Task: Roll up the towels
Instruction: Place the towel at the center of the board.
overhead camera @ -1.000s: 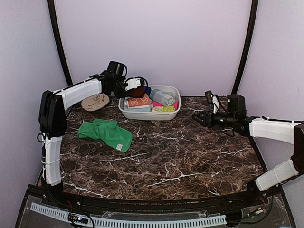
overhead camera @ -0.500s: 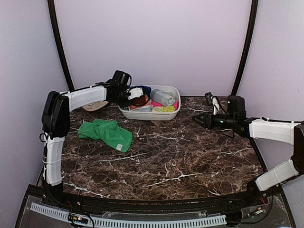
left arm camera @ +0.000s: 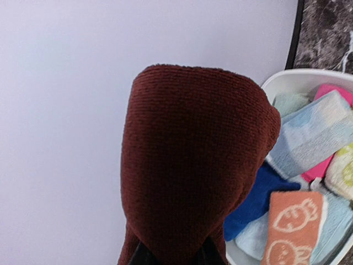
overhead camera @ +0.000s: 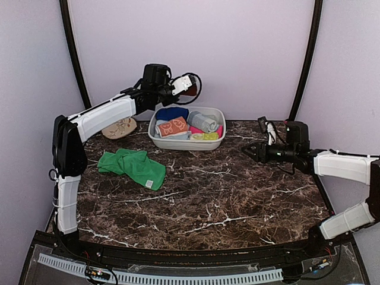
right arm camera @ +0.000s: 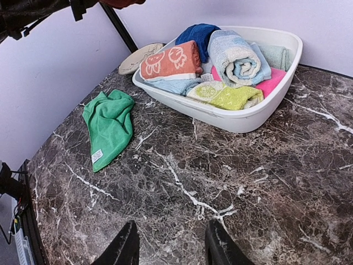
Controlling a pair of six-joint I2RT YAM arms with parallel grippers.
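My left gripper (overhead camera: pixel 186 86) is raised high above the back of the white basin (overhead camera: pixel 155 138), shut on a rust-brown towel (left arm camera: pixel 193 160). That towel fills the middle of the left wrist view, and the fingertips show at the bottom edge. An orange towel with cream prints (overhead camera: pixel 173 126) lies folded in the basin, also seen as the orange towel (right arm camera: pixel 171 61) from the right wrist. A green towel with a white tag (overhead camera: pixel 132 166) lies crumpled on the marble at the left. My right gripper (overhead camera: pixel 246 148) hovers open over the table right of the basin, with nothing between its fingers (right arm camera: pixel 124 248).
The basin also holds blue, light-blue, pink and yellow-green cloths (right arm camera: pixel 234 55). A tan round piece (overhead camera: pixel 119 127) lies by the back left wall. Dark marble (overhead camera: pixel 225 196) spreads in front of the basin. Black frame posts stand at both back corners.
My left gripper has risen from the basin's left rim to well above it, taking the rust-brown towel up with it. The right arm has hardly moved.
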